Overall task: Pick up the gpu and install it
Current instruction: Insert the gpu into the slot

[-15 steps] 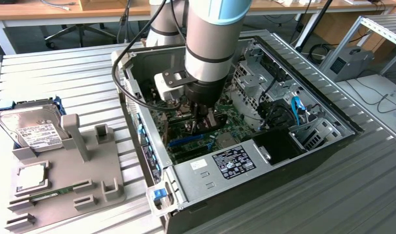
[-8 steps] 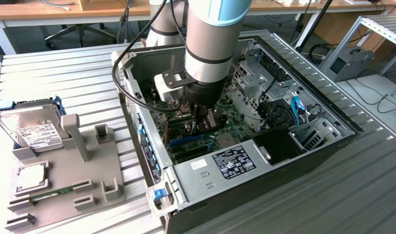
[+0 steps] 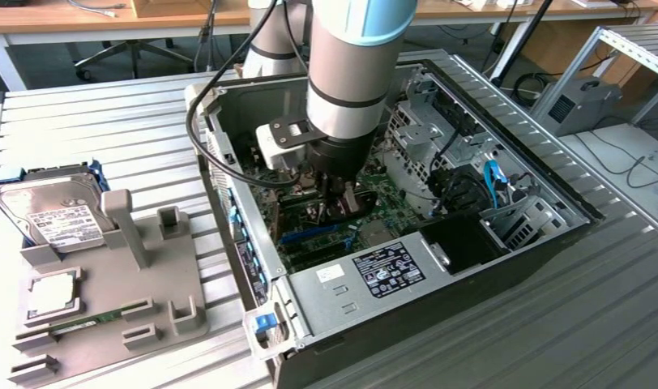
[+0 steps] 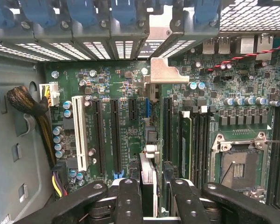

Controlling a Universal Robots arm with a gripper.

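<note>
Hand [image 4: 151,196] is down inside the open black tower computer case [image 3: 545,243], its black fingers [image 4: 128,198] pinching the top edge of the thin dark-green gpu card [image 4: 149,175], which stands edge-on between them with its silver bracket [image 4: 167,72] at the far end by the rear slot covers. Card sits directly below the hand, over the green motherboard [image 4: 116,88] (seating depth not discernible). Risk: slight tilt or offset from the slot could jam the edge connector or bend the bracket.
</note>
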